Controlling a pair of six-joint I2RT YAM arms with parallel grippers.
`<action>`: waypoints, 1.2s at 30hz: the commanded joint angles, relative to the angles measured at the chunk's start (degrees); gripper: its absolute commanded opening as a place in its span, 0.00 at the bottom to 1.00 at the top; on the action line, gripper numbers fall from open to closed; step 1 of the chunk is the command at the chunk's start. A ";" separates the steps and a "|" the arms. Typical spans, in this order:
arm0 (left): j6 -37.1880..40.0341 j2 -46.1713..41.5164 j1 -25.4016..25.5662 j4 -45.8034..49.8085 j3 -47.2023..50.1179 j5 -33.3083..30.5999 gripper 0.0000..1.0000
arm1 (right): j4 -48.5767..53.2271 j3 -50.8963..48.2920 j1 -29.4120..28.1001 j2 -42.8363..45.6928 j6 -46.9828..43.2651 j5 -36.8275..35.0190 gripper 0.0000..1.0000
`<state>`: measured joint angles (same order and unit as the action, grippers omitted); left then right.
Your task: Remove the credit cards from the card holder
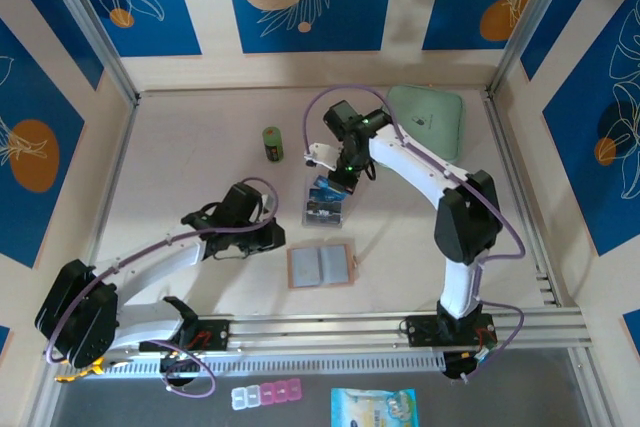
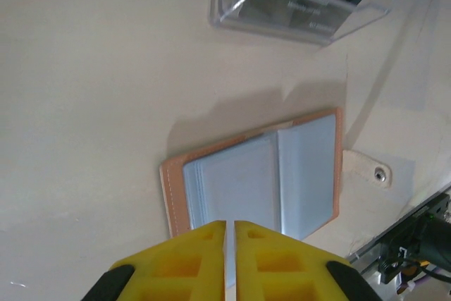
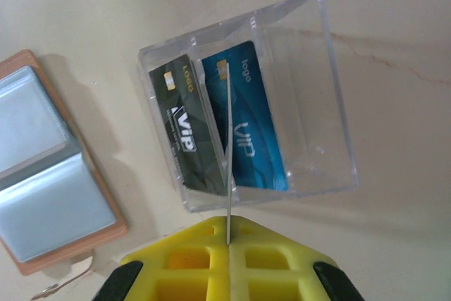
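Nearest, past the bench's near edge and in front of the arm bases, lie a pink-and-clear pill organiser [image 1: 266, 395] and a blue packet [image 1: 373, 407].

On the bench, near the middle of its near edge, the card holder [image 2: 257, 177] lies opened flat. Its salmon-pink cover faces down and its greyish clear pockets face up, and they look empty from above. Its snap tab [image 2: 368, 169] sticks out flat from one side. The left gripper [image 2: 230, 227] hangs just beside the holder's left edge. Its yellow fingers are drawn together with only a sliver between them, and nothing is held.

Just beyond the holder, towards the middle of the bench, stands a clear box [image 3: 310, 103]. A dark card [image 3: 184, 132] and a blue card [image 3: 248, 128] lean side by side in it, both printed "VIP". The right gripper [image 3: 229, 225] is over the box's far side, its fingers clamped on a third card [image 3: 228, 153]. That card is seen edge-on (a thin pale line), and it is held over the blue card. Whether its far end touches the box floor I cannot tell.

Further on, left of the right arm, a small green cylinder [image 1: 272, 143] stands upright. A mint-green pouch [image 1: 428, 120] lies in the far right corner of the bench.
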<state>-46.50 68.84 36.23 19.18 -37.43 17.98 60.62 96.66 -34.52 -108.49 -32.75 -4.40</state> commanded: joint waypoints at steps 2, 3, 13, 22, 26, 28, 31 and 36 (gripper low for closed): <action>1.52 0.42 -1.74 2.68 -2.12 0.95 0.11 | 4.70 5.53 0.24 -3.98 -4.57 2.66 0.00; 1.35 0.33 -1.82 2.78 -2.12 0.84 0.11 | 5.08 6.36 0.25 -4.72 -4.84 2.77 0.00; -1.23 -1.21 -2.61 0.87 1.19 0.12 0.11 | 6.88 10.65 0.33 -10.36 -7.47 2.82 0.00; -1.84 -0.91 -3.17 0.11 2.14 -0.09 0.11 | 7.48 10.30 0.59 -13.80 -8.41 2.90 0.00; -2.12 -0.89 -3.28 -0.06 2.28 -0.01 0.11 | 7.32 10.53 0.86 -14.00 -8.06 2.21 0.08; -2.20 -0.90 -3.27 -0.35 2.45 0.07 0.11 | 7.36 10.70 0.95 -13.54 -7.94 1.81 0.13; -2.37 -0.90 -3.27 -0.64 2.29 0.66 0.11 | 6.99 10.44 1.11 -11.94 -7.70 1.09 0.17; -2.97 -1.34 -3.26 -0.84 2.44 1.31 0.12 | 5.86 9.37 1.28 -8.62 -5.57 0.97 0.18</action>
<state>-48.36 68.55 33.69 18.92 -35.59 18.00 66.41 106.02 -33.50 -121.36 -39.79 -3.88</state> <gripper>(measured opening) 0.116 0.175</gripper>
